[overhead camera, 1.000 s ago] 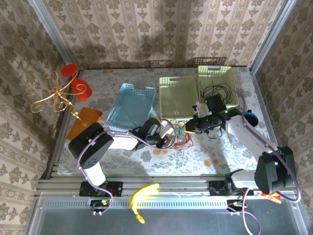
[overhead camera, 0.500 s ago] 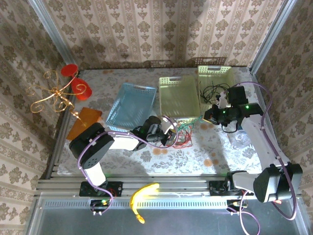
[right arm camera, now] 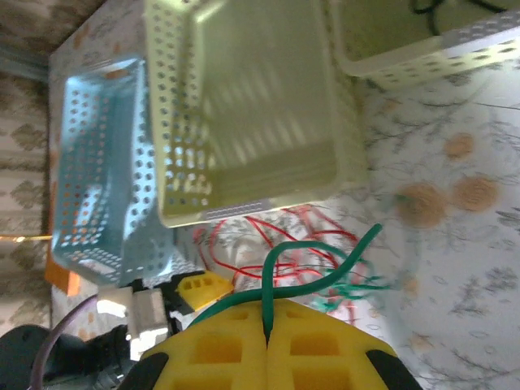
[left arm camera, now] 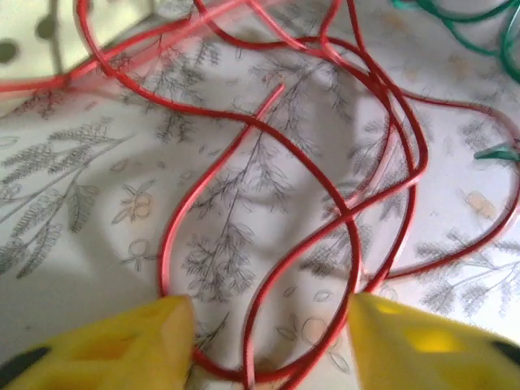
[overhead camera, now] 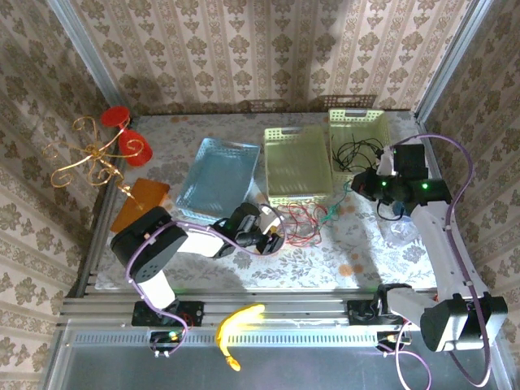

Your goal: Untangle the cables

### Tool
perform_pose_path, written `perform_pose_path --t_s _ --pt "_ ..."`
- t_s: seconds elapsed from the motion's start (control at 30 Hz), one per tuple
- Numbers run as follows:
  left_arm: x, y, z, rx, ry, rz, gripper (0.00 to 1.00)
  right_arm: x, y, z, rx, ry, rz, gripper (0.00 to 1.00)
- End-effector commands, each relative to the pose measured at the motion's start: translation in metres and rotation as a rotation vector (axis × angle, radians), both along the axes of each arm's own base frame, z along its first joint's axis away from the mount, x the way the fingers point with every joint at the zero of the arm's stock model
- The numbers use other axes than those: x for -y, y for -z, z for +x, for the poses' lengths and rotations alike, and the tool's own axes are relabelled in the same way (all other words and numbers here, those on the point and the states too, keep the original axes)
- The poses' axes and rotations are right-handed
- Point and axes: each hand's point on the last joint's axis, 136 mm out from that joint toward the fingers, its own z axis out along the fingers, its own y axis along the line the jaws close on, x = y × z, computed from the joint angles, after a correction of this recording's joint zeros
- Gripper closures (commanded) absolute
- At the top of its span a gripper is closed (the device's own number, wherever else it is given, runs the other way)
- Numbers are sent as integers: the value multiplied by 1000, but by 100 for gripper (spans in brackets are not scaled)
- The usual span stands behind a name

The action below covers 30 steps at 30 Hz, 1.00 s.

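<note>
The red cable lies in loose loops on the flowered tablecloth, in front of the baskets. My left gripper stands open just above it, one loop lying between its yellow fingers without being pinched. My right gripper is shut on the green cable, which arches out of the seam and trails down toward the red one. From above, the right gripper hangs right of the pile with the green cable hanging from it. The black cable lies coiled in the far right basket.
Three baskets stand at the back: a blue one, a yellow-green one and another yellow-green one holding the black cable. A gold wire stand with red cups and an orange sheet sit at the left.
My left gripper has opened and let go of the red cable. The right arm has swung right and back, drawing the green cable out of the red loops.
</note>
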Motion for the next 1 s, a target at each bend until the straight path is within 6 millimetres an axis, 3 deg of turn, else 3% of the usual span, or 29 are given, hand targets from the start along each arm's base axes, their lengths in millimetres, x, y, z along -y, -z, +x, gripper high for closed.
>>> perform_pose_path --t_s 0.0,0.17,0.33,0.43,0.53,0.63,0.97 --pt "-13 5 -13 -57 23 83 33 -30 0 -4 5 -127 67 100" --pt "6 -29 -5 -5 84 40 26 -45 16 -13 -49 -175 97 100" --pt "40 -75 8 52 149 -69 24 -53 17 -17 -52 -214 118 100" --pt "59 -93 16 72 184 -112 25 -55 18 -18 -54 -224 118 100" --pt "77 -96 22 69 217 -140 30 -56 18 -19 -56 -228 122 100" --pt "91 -86 27 41 230 -147 36 -56 16 -19 -50 -227 125 100" --pt "114 -68 36 -23 230 -186 46 -58 10 -23 -34 -239 136 100"
